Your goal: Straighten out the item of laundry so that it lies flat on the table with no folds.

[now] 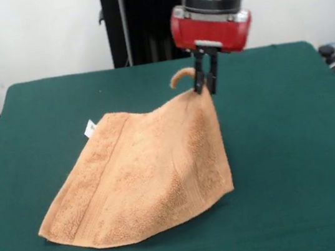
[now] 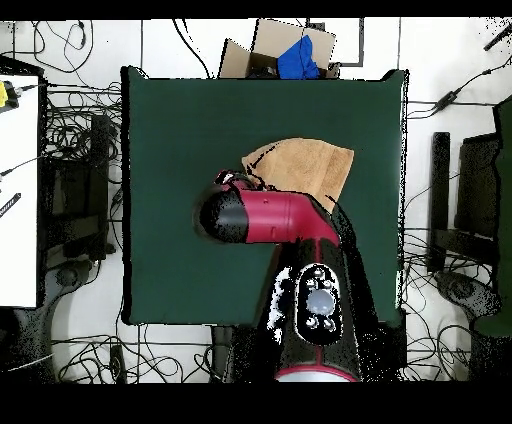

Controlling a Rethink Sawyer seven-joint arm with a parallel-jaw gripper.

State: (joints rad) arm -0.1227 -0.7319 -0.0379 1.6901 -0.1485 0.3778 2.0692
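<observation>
- A cardboard box (image 2: 268,45) on the floor, just past one table edge in the overhead view.
- A blue cloth (image 2: 297,58) lies in the box.
- Black cables (image 2: 80,100) sprawl over the pale floor (image 2: 450,40) on both sides.
- A white desk (image 2: 18,190) at one edge, with a yellow item (image 2: 9,95) on it.
- A white wall (image 1: 27,33) in the front view.

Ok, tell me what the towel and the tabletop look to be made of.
Towel: looks like terry cloth, light orange-tan, with a fuzzy looped pile and a flatter woven band near one edge; soft enough to drape where the gripper lifts a corner. Table: the top looks covered in dark green felt or similar matte fabric, without shine or visible grain; what lies beneath cannot be seen.
</observation>
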